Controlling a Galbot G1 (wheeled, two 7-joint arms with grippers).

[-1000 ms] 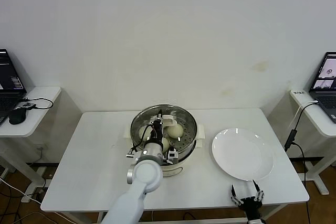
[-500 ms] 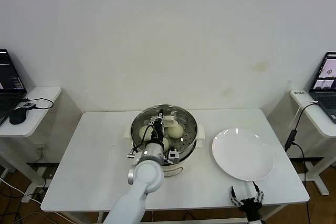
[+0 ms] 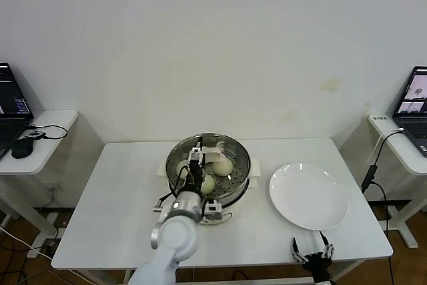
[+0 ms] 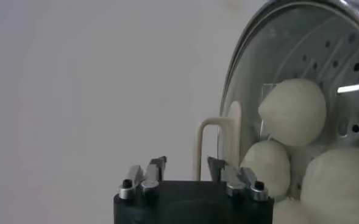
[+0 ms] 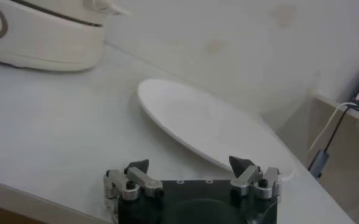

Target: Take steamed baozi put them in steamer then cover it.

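The steamer point(image 3: 235, 188) stands mid-table on its cream base. The glass cover point(image 3: 230, 146) lies on it, its cream handle point(image 3: 212, 153) up; the handle point(image 4: 213, 143) and metal rim point(image 4: 243, 67) show in the left wrist view. Steamed baozi point(image 3: 223, 165) lie inside under the glass, three clear in the left wrist view point(image 4: 292, 111). My left gripper point(image 3: 195, 155) is over the steamer's near left part, open point(image 4: 186, 161), its fingertips just short of the handle and holding nothing. My right gripper point(image 3: 313, 255) is open and empty point(image 5: 188, 163) at the table's front edge.
An empty white plate point(image 3: 308, 196) lies right of the steamer, just beyond my right gripper point(image 5: 209, 128). The steamer's base point(image 5: 39, 42) shows in the right wrist view. Side tables with laptops point(image 3: 13, 101) stand on both sides. A wall rises behind the table.
My left arm has drawn back toward the table's front, away from the cover's handle. The cover stays on the steamer. The right arm has barely moved.
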